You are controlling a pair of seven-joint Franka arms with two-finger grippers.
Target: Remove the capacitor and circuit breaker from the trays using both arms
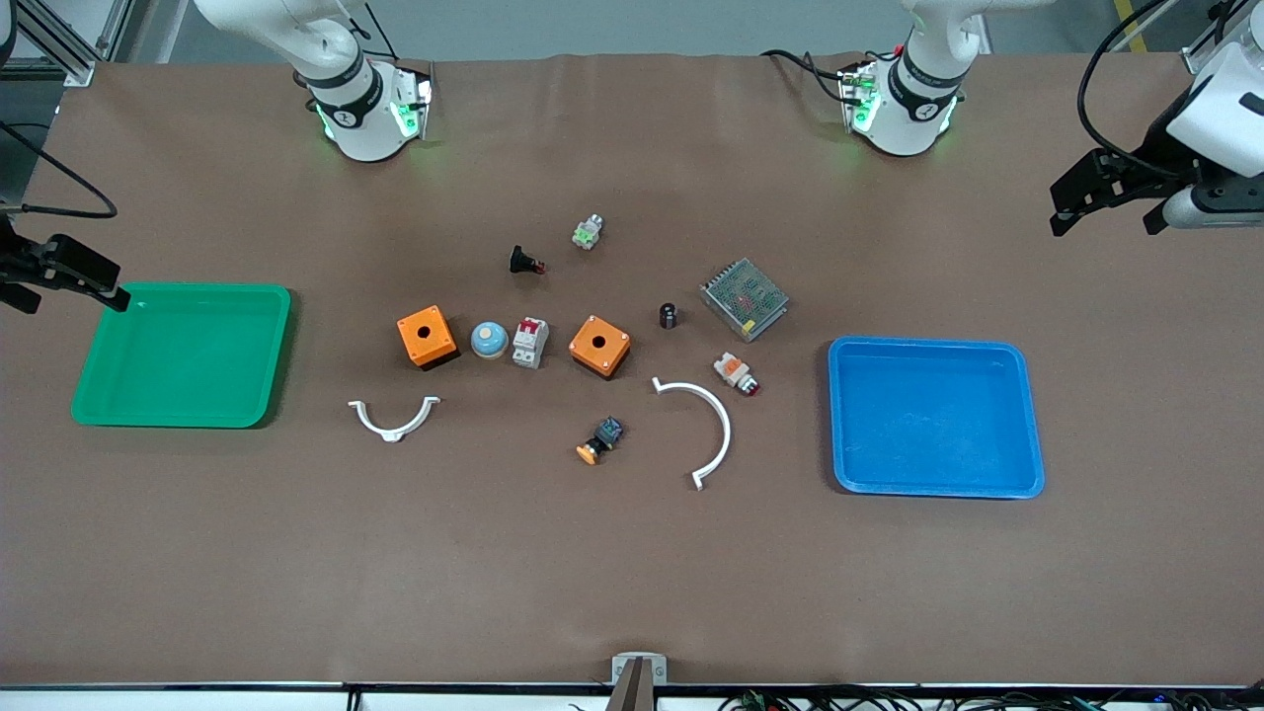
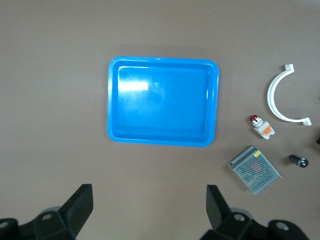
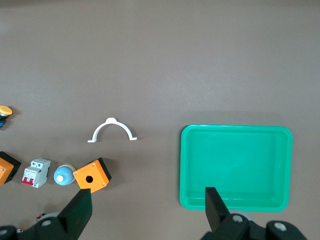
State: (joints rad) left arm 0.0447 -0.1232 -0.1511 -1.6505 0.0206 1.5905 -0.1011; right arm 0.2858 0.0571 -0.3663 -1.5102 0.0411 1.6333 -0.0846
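The capacitor (image 1: 669, 316), a tiny black cylinder, stands mid-table beside the metal mesh box (image 1: 744, 298); it also shows in the left wrist view (image 2: 298, 160). The breaker (image 1: 530, 342), white-grey with red levers, lies between a blue dome button (image 1: 489, 339) and an orange box (image 1: 599, 346); it also shows in the right wrist view (image 3: 36, 172). My left gripper (image 1: 1106, 212) is open and empty, up over the left arm's end of the table. My right gripper (image 1: 69, 294) is open and empty, up over the right arm's end beside the green tray (image 1: 276, 355).
A blue tray (image 1: 839, 415) lies toward the left arm's end. A second orange box (image 1: 427, 337), two white curved clamps (image 1: 394, 419) (image 1: 706, 425), a black red-tipped button (image 1: 525, 262), a white-orange button (image 1: 736, 372), an orange-capped button (image 1: 600, 440) and a green-white button (image 1: 588, 232) lie around.
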